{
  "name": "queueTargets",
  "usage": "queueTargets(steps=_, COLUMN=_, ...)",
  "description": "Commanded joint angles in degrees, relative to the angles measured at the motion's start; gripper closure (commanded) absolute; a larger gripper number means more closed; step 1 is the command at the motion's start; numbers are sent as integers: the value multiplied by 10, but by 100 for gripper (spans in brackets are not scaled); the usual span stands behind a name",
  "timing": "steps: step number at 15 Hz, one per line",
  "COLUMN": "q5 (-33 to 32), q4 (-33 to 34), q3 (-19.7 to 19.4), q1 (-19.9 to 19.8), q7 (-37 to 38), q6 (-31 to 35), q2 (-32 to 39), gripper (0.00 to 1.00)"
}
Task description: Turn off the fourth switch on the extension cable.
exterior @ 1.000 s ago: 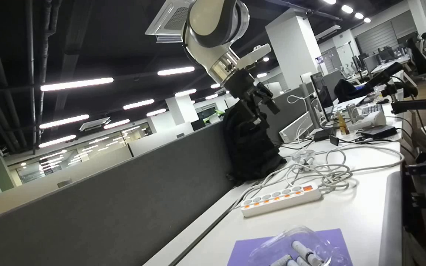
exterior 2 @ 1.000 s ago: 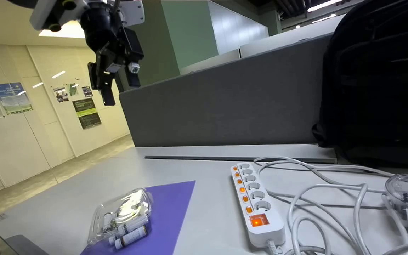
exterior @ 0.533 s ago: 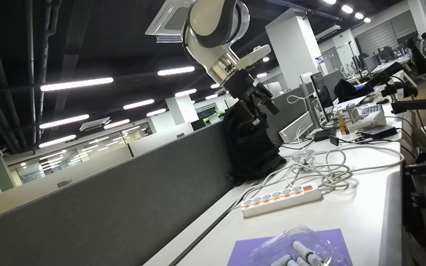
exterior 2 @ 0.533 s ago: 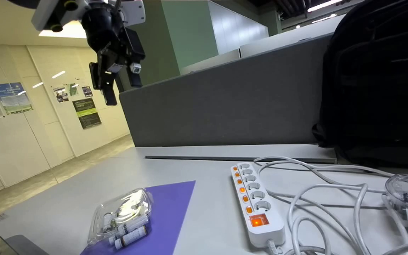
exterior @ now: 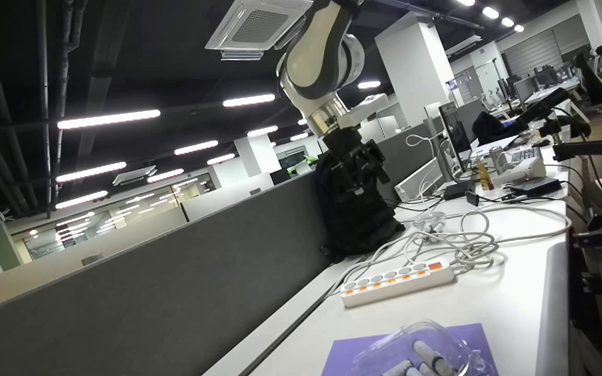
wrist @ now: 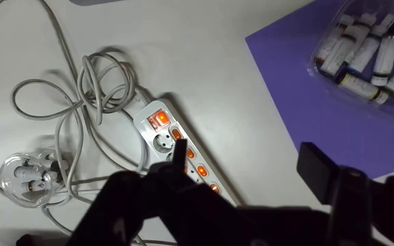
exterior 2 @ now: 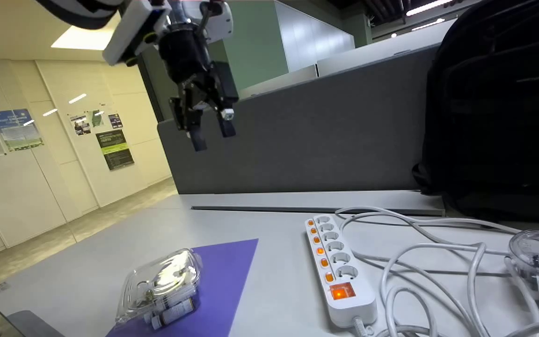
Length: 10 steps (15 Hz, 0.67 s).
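Observation:
The extension cable is a white power strip lying on the white desk, in both exterior views and the wrist view. It has a row of small orange switches beside its sockets and a larger orange switch at the cord end, which glows. The third small switch from the large one glows brighter than its neighbours. My gripper hangs above the desk, open and empty, apart from the strip. In the wrist view my gripper hides the strip's far part and some sockets.
A purple sheet bears a clear container of small vials. Tangled white cables and a small clear container lie beyond the strip's cord end. A grey partition and a black backpack stand behind.
The arm was nearly still at first. Since half a second ago my gripper has come lower and moved sideways toward the power strip. The strip and other objects have not moved.

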Motion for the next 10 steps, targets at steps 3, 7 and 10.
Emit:
queueTargets(steps=3, q5=6, q4=44, q3=-25, q1=-2, q7=23, q6=98, q2=98, gripper=62)
queueTargets(steps=7, q5=24, q4=60, q3=-43, q1=-4, q7=42, q6=204, q2=155, gripper=88)
queueTargets(steps=10, q5=49, q4=71, q3=-55, q1=-5, q7=40, q6=248, q2=192, gripper=100)
